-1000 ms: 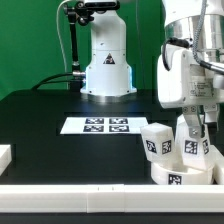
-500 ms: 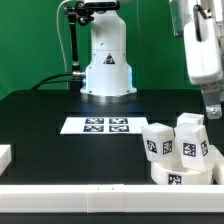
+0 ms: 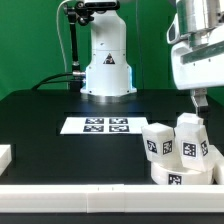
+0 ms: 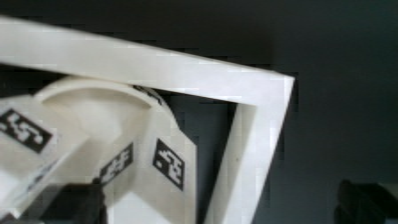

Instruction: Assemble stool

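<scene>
Blocky white tagged legs (image 3: 178, 143) on round seat (image 3: 175, 178)

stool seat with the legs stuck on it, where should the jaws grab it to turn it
Probably by the low round wall of the seat, from above, jaws straddling the rim. The upright legs crowd its top, so a bare rim stretch between them looks safest. The white frame hugs its side, leaving little room for a sideways approach.
</scene>
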You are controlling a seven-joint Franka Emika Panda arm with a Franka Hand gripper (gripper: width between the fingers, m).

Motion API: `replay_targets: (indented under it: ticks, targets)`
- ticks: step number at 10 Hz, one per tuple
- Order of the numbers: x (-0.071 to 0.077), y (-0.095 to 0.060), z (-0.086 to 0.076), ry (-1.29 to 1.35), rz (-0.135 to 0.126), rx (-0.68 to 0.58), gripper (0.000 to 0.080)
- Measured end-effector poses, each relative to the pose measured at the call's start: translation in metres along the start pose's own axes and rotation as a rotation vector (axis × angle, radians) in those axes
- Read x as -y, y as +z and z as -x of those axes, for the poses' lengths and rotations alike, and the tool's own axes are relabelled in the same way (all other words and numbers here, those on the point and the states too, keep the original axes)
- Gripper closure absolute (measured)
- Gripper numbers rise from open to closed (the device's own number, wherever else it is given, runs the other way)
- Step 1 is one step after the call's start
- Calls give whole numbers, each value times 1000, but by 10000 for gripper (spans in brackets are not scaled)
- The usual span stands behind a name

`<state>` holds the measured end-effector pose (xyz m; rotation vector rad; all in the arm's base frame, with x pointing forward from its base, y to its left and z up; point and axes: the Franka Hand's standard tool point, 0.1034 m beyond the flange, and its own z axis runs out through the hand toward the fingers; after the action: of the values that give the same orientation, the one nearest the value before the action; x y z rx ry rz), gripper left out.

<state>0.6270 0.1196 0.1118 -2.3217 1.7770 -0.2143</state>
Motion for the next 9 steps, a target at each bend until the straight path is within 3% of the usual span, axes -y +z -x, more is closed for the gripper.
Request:
replay_targets:
  ticks: [1, 3, 6, 9]
  targets:
    - [2, -2, 3, -142, 28, 3, 151]
    - [7, -4, -8, -365, 28, 8, 151]
    - [6, -4, -10, -514, 33, 3, 151]
    - [6, -4, -13, -831, 50, -6, 151]
